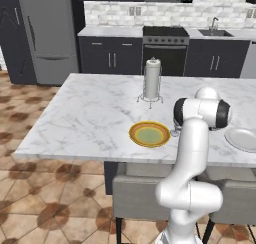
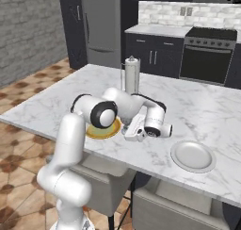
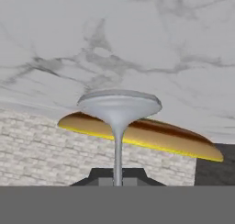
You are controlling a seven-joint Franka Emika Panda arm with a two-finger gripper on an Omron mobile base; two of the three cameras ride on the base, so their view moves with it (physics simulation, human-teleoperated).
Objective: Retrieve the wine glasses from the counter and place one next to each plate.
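Placing 1st glass by the yellow plate.
Your end effector is clamped on the wine glass stem, foot at the island worktop beside that plate; next, release w/o tipping.

Marble island, yellow plate, white plate, paper-towel roll on stand, wine glass foot

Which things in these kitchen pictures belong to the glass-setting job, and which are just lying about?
Job: wine glass, its stem held in the shut gripper; yellow plate; white plate.
Lying about: paper-towel roll; oven; fridge; chairs.
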